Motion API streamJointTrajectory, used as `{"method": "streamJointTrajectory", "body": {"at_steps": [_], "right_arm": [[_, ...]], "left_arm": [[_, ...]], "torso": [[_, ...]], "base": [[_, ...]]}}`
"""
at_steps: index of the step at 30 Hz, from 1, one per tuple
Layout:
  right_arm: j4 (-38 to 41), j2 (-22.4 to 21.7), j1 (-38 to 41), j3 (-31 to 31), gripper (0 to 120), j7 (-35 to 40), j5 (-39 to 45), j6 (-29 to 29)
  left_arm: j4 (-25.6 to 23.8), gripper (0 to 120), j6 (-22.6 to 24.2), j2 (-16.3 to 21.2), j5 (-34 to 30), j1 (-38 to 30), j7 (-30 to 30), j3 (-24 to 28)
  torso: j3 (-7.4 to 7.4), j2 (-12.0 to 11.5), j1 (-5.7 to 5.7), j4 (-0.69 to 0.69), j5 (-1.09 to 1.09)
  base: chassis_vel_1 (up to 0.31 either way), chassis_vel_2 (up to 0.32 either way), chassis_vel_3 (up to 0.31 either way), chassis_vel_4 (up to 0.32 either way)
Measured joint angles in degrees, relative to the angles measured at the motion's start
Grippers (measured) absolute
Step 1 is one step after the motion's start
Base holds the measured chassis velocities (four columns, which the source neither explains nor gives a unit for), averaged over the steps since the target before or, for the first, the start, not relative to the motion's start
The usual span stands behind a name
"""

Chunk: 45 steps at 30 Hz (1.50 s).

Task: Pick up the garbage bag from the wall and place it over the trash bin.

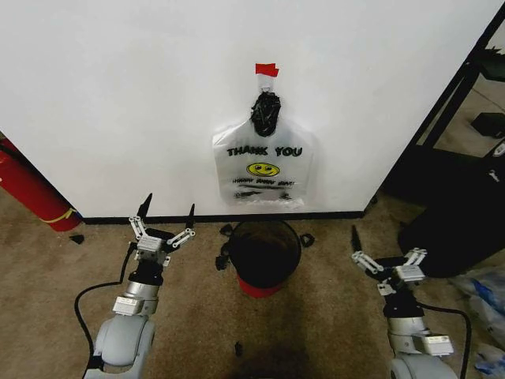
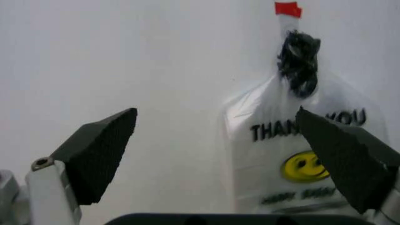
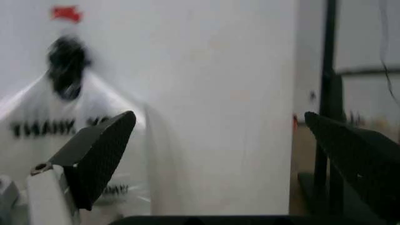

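We see the garbage bag (image 1: 263,167) taped on the wall (image 1: 118,95) above the trash bin (image 1: 264,257) — left claw (image 1: 165,212), right claw (image 1: 383,246) wide, flanking; fire extinguisher (image 1: 28,189) far left.

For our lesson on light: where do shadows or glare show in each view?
Head view: dark shadow on the carpet before the trash bin. Left wrist view: the hanging bag glints along its edge. Right wrist view: that bag shades the wall beside it.
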Motion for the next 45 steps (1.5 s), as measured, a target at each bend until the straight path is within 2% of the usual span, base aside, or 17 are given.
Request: {"method": "streamJointTrajectory", "body": {"at_steps": [2,4,6,7,10,15,19,24,30,36,38,44,45], "right_arm": [[0.44,0.63,-0.25,-1.26,100,1.07,2.93,0.59],[-0.94,1.11,0.18,-1.12,100,-0.98,2.87,3.78],[-2.82,1.27,0.4,-0.15,100,-6.98,1.93,7.31],[-2.82,1.27,0.4,-0.15,100,-6.98,1.93,7.31],[-3.75,1.4,-0.04,0.54,100,-13.7,0.37,9.85],[-3.99,2.03,0.5,0.76,100,-11.88,-3.33,9.46],[-3.69,2.33,0.02,0.02,100,-9.53,-3.83,7.65],[-3.95,2.52,0.34,-0.06,100,-8.67,-3.94,7.42],[-5.0,2.72,1.58,-0.47,100,-8.9,-3.78,7.63],[-6.05,1.33,7.28,-3.95,100,-10.62,5.84,4.03],[-6.36,1.01,8.54,-4.67,100,-10.52,6.86,3.19],[-14.75,-2.51,23.01,-9.99,100,-9.32,6.89,0.3],[-14.75,-2.51,23.01,-9.99,100,-9.32,6.89,0.3]], "left_arm": [[-0.89,100,1.53,-0.49,-2.47,0.23,-0.24,1.0],[-1.04,100,2.1,-0.96,-2.92,0.19,-0.28,1.39],[-0.71,100,1.61,-1.17,-2.04,0.06,-0.2,1.36],[-0.71,100,1.61,-1.17,-2.04,0.06,-0.2,1.36],[0.53,100,-0.78,-1.14,0.8,-0.17,0.63,0.65],[0.69,100,-1.3,-1.04,0.24,-0.21,0.74,0.85],[-0.12,100,1.0,-0.46,-3.1,0.06,-1.29,1.81],[0.76,100,0.32,-0.16,0.22,-0.66,-2.31,1.31],[0.87,100,0.61,0.56,-0.67,-0.75,-2.45,1.5],[1.88,100,0.34,1.19,0.13,-0.68,-2.43,1.69],[2.02,100,0.34,1.25,0.29,-0.7,-2.42,1.72],[3.47,100,0.9,0.74,2.19,-1.8,-2.32,2.16],[3.47,100,0.9,0.74,2.19,-1.8,-2.32,2.16]], "torso": [[0.0,0.0,0.0,0.0,0.0],[0.0,0.0,0.0,0.0,0.0],[0.0,0.0,0.0,0.01,0.01],[0.0,0.0,0.0,0.01,0.01],[0.0,0.0,0.0,0.0,0.0],[0.0,0.0,0.0,0.01,0.01],[0.0,0.0,0.0,0.0,0.01],[0.0,0.0,0.0,0.0,0.0],[0.0,0.0,0.0,0.0,0.01],[0.0,0.0,0.0,0.0,0.0],[0.0,0.0,0.0,0.0,0.01],[0.0,0.0,0.0,0.01,0.01],[0.0,0.0,0.0,0.01,0.01]], "base": [[0.0,0.0,0.0,0.0],[0.0,0.0,0.0,0.0],[0.0,0.0,0.0,0.0],[0.0,0.0,0.0,0.0],[0.0,0.0,0.0,0.0],[0.0,0.0,0.0,0.0],[0.0,0.0,0.0,0.0],[0.0,0.0,0.0,0.0],[0.0,0.0,0.0,0.0],[0.0,0.0,0.0,0.0],[0.0,0.0,0.0,0.0],[0.0,0.0,0.0,0.0],[0.0,0.0,0.0,0.0]]}}
